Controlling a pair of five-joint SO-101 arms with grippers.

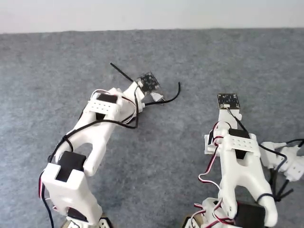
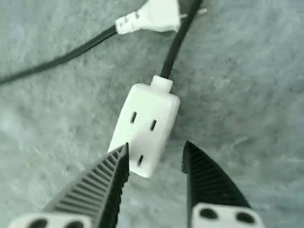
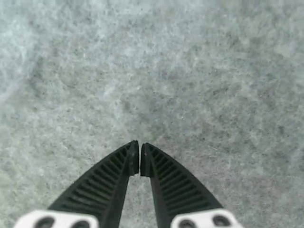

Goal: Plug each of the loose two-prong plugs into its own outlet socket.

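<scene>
Grey felt-covered desk (image 3: 199, 71), right claw (image 3: 140, 159) pressed together low over it, left claw (image 2: 156, 147) spread apart, white outlet block (image 2: 147, 118) lying flat with its near end between the tips, black cord (image 2: 173, 47) leaving its far end, white two-prong plug (image 2: 152, 16) loose just beyond.

White outlet block (image 2: 145, 128), white plug (image 2: 154, 16), black cord (image 2: 57, 59), mottled grey carpet (image 2: 247, 85).

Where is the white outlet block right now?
In the left wrist view, the white outlet block lies on the grey carpet, its near end inside the open left gripper; the loose white plug lies just past its cord end.
</scene>
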